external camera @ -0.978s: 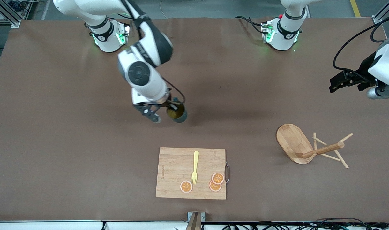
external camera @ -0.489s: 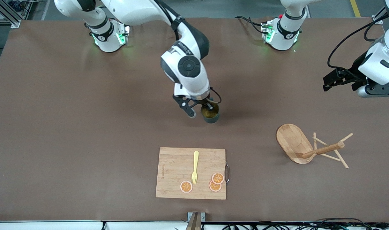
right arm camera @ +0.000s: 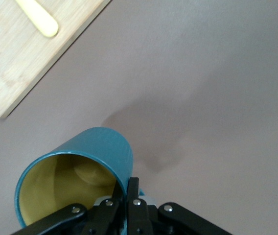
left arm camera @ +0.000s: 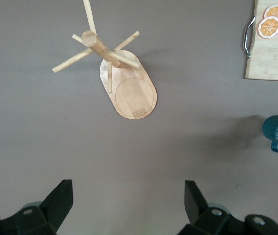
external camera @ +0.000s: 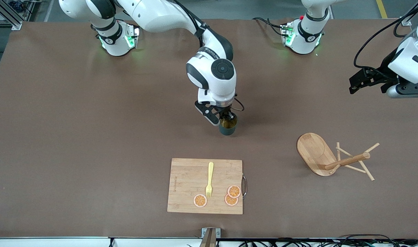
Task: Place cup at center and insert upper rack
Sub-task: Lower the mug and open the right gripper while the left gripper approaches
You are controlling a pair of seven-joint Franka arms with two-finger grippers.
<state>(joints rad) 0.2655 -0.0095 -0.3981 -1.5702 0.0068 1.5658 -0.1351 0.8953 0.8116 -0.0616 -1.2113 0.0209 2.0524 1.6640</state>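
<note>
The right pincer [external camera: 224, 120] is clenched on the cup [external camera: 227, 127], its fingers [right arm camera: 133, 196] nipping the rim wall, one inside the yellow interior and one outside, so they stand nearly together with only the wall's thickness between them. The cup sits low over the middle of the tabletop [external camera: 75, 137], farther from the front camera than the board [external camera: 186, 185]; whether its base touches the surface I cannot tell. From the right wrist view it hangs tilted, mouth toward the camera.

The left pincer [external camera: 361, 82] hangs released over the left arm's end of the tabletop, its fingers [left arm camera: 58, 203] spread wide apart with nothing between them, and that arm waits.

The rack [external camera: 327, 156] stands upright near the left arm's end, oval base flat on the surface, post [left arm camera: 100, 46] rising and pegs branching from it, well apart from the cup.

On the board rest a yellow fork [external camera: 209, 179] and three orange slices [external camera: 234, 191].
</note>
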